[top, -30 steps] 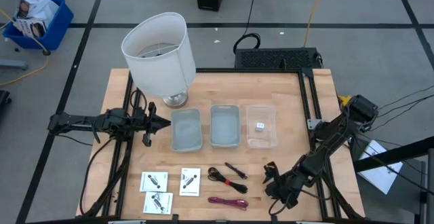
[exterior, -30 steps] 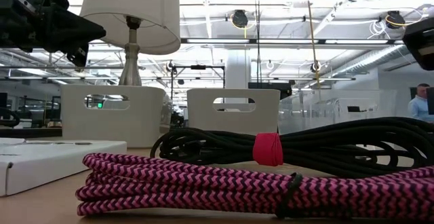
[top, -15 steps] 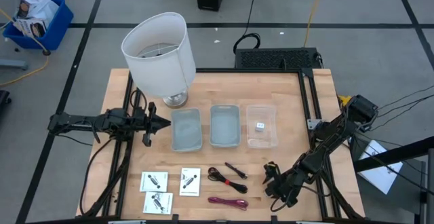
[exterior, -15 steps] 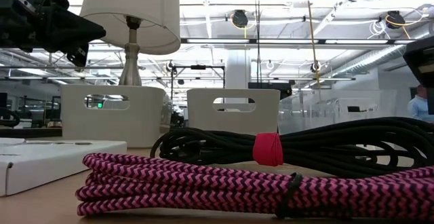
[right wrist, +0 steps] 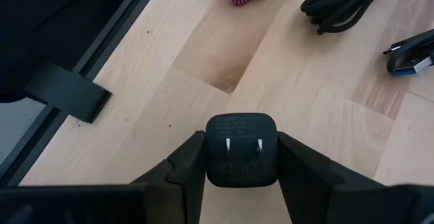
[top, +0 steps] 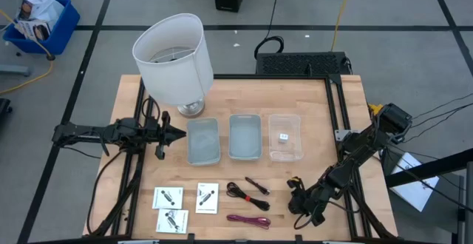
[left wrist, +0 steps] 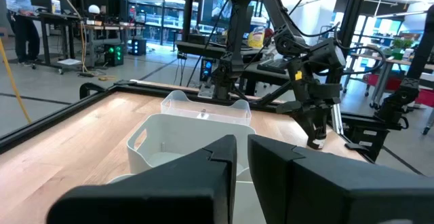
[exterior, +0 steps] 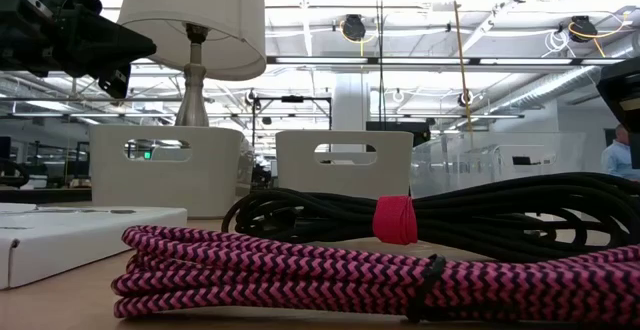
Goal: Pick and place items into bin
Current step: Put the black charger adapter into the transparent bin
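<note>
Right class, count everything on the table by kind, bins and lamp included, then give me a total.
white packets: 3
coiled cables: 2
short black USB cable: 1
black plug cube: 1
white plug cube: 1
bins: 3
lamp: 1
Total: 12

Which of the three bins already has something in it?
The clear bin, rightmost in the row: a small white plug cube lies inside. The two frosted bins beside it look empty.
</note>
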